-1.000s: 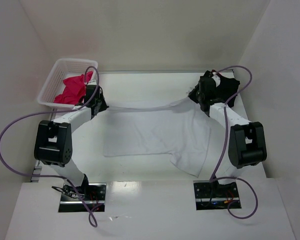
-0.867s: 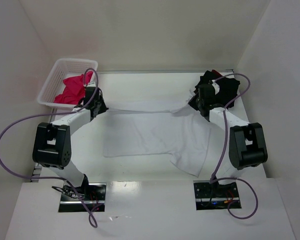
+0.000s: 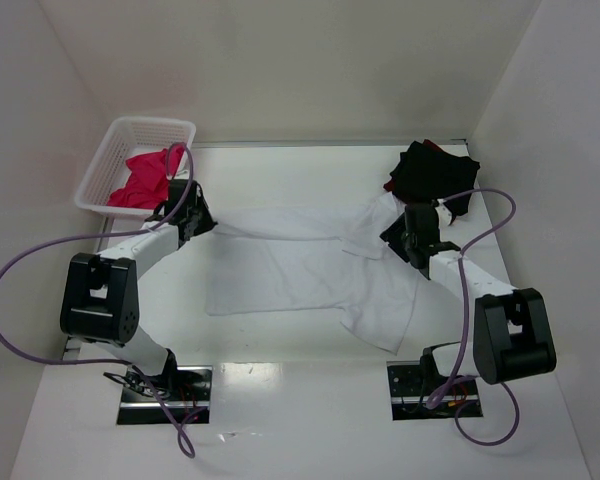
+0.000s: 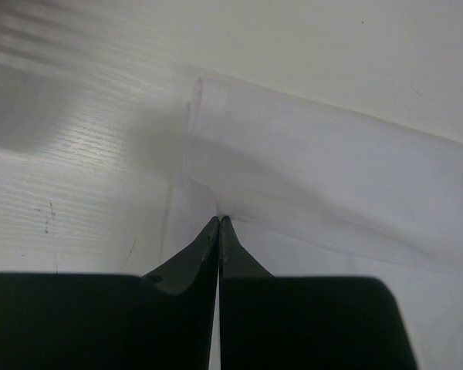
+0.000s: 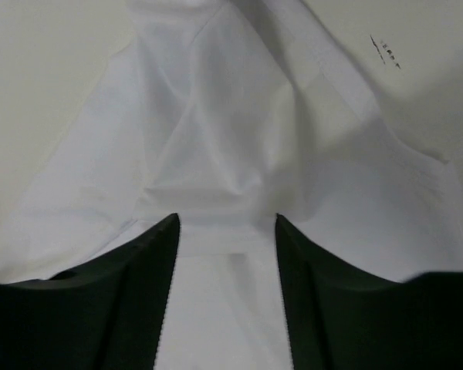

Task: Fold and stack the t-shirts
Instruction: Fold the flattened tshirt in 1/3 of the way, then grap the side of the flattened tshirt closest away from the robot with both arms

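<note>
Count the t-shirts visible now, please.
4: a white t-shirt spread mid-table, a black t-shirt at the far right corner with a red one under it, a pink t-shirt in the basket. That pink heap may hide more.

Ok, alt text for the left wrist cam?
The left gripper, fingers shut, pinches the edge of a white t-shirt over the white table. The cloth stretches away to the right.

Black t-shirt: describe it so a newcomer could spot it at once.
On the table, look to the far right corner. The black t-shirt lies there folded, on top of a red one. It is the only black cloth: the white t-shirt is spread mid-table, the pink cloth sits in the far-left basket.
</note>
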You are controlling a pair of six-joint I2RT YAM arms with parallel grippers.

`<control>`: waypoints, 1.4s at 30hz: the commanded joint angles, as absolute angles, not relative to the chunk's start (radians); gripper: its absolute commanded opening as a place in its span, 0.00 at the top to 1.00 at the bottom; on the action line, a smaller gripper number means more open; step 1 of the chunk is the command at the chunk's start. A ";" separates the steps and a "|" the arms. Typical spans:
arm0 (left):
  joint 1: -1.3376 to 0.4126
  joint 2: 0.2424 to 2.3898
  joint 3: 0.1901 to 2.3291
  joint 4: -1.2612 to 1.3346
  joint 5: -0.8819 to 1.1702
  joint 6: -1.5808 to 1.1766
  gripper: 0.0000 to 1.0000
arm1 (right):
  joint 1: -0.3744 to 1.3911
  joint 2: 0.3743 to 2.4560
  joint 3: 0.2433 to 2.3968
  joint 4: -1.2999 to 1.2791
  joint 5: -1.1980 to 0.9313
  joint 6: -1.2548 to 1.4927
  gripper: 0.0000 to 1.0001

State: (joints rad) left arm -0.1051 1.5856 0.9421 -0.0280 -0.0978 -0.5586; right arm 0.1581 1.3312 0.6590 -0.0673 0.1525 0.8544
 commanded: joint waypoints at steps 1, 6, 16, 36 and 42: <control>-0.098 1.576 0.956 -0.057 -0.086 -0.592 0.74 | 0.153 1.271 0.647 -0.110 0.137 0.828 0.21; -0.116 1.481 0.927 -0.080 -0.073 -0.632 0.09 | 0.153 1.096 0.626 -0.199 0.151 0.818 0.02; -0.149 1.159 0.750 -0.157 -0.023 -0.718 0.01 | 0.153 0.963 0.526 -0.247 0.095 0.827 0.00; -0.229 0.767 0.447 -0.482 -0.173 -1.103 0.01 | 0.153 0.995 0.555 -0.270 0.127 0.839 0.00; -0.229 0.785 0.439 -0.526 -0.168 -1.091 0.01 | 0.153 1.042 0.586 -0.279 0.141 0.830 0.00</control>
State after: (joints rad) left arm -0.2260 0.7275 0.4456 -0.4803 -0.1515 -1.0608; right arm 0.1581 1.0294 0.5356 -0.2819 0.1120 0.8328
